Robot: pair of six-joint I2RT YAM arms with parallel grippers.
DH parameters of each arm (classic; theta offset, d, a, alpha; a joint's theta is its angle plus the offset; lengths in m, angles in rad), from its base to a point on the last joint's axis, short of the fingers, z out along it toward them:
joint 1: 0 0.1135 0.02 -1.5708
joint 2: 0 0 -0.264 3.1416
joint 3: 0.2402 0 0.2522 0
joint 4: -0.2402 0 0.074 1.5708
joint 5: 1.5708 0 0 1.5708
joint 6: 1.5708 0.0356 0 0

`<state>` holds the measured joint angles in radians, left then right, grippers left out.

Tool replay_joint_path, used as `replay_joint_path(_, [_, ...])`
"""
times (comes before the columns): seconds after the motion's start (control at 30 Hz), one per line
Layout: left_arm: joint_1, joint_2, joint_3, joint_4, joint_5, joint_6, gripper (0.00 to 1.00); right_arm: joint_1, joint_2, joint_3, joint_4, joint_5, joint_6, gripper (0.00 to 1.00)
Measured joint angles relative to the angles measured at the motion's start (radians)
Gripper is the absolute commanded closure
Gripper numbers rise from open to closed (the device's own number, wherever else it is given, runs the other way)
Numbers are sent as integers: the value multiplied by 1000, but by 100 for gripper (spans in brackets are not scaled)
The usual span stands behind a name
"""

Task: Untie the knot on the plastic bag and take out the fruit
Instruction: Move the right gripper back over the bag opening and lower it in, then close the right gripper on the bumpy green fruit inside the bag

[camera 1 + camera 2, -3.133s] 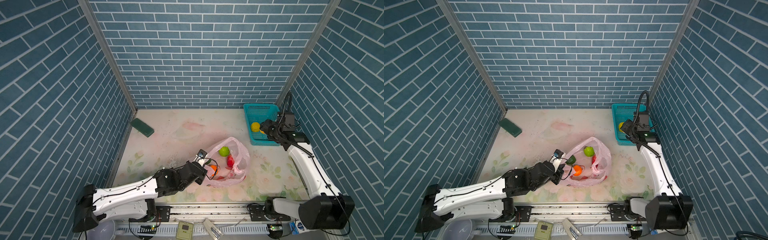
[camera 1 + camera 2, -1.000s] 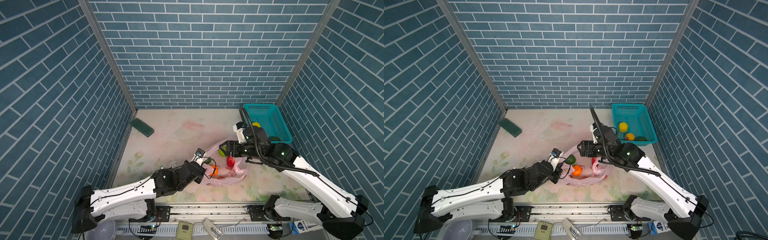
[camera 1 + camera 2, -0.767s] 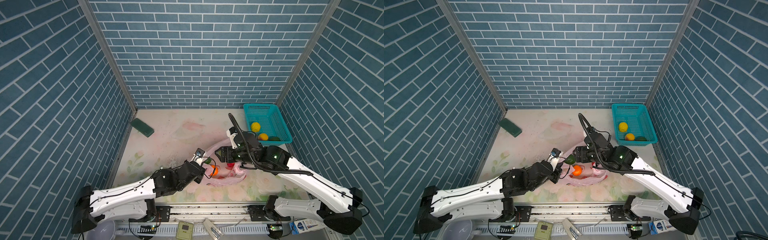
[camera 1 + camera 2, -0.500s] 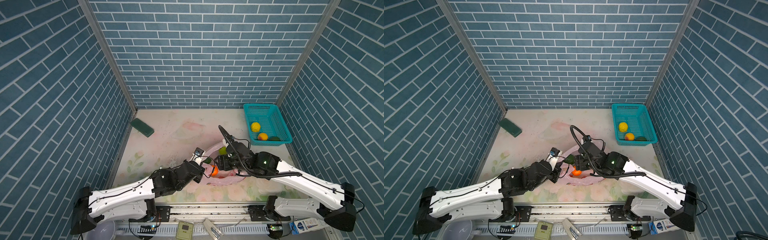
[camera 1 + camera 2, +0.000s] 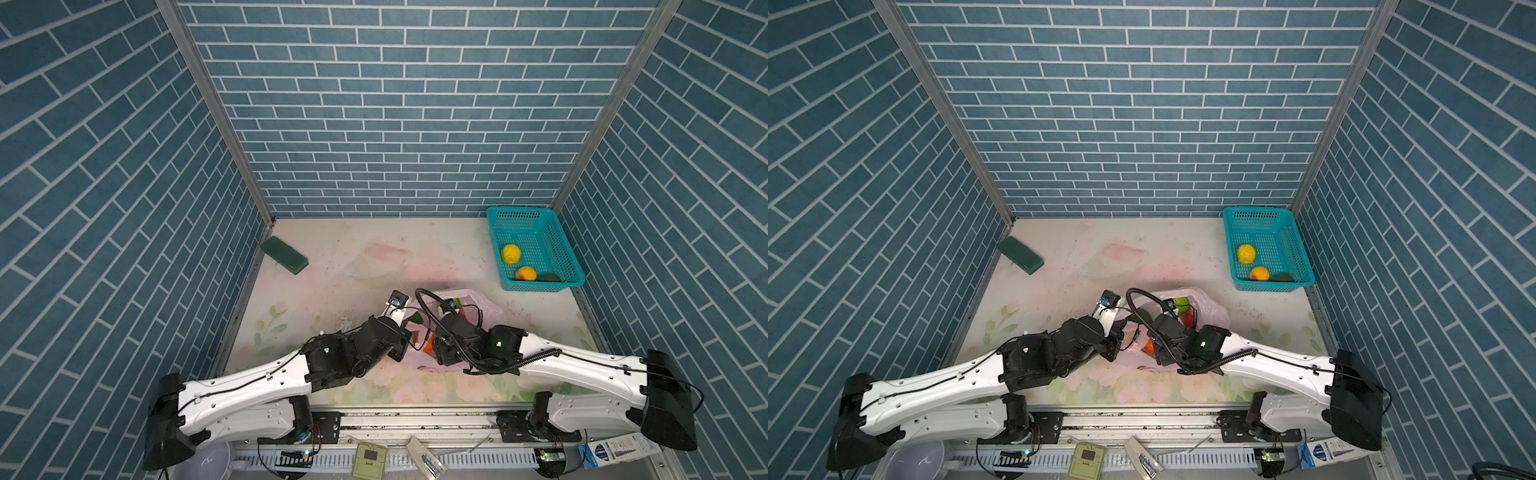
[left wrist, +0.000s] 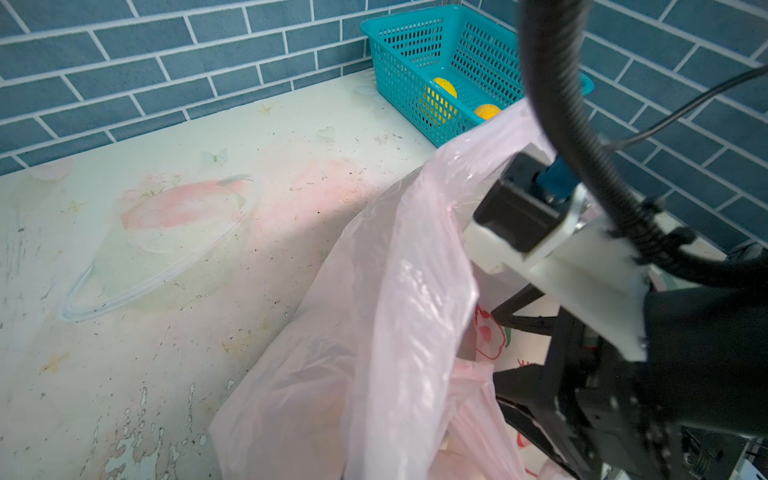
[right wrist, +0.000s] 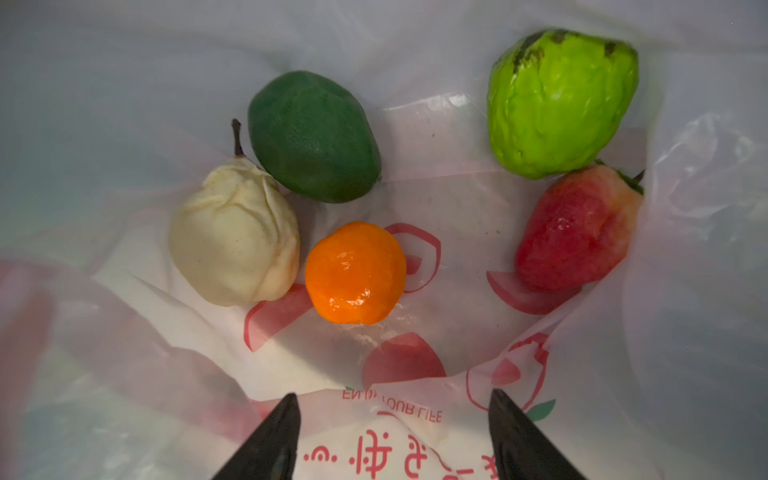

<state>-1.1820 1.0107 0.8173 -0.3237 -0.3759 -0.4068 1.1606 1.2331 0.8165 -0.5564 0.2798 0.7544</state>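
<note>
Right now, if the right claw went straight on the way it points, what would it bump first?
Probably the orange fruit, almost dead ahead of the open right claw inside the plastic bag. A printed bag fold near the tips might brush first; depth is unclear.

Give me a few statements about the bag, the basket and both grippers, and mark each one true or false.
1. The plastic bag holds a pale pear and a red strawberry. True.
2. The teal basket is empty. False: the basket holds a yellow fruit, a yellow-orange fruit and a dark green fruit.
3. The right gripper is clamped on the orange. False: the right gripper is open and short of the orange.
4. The dark green block lies near the left wall, apart from the bag. True.
5. The left gripper is shut on the bag's edge. True.
</note>
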Motion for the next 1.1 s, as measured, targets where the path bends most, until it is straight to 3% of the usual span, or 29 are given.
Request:
replay_joint_path(0.17, [2,0,11,1,18,3,100,-21,40,5,25,-26,0,29])
replay_joint_path(0.43, [2,0,11,9,62,16,100,-145,185,64,89,-152,6,29])
replay_joint_path(0.67, [2,32,21,22,96,23,100,-158,286,95,231,-194,80,26])
replay_joint_path(0.9, [2,37,22,26,116,22,100,-164,277,93,303,-14,191,15])
replay_joint_path(1.1, [3,30,7,34,159,6,100,-245,213,87,247,129,222,13])
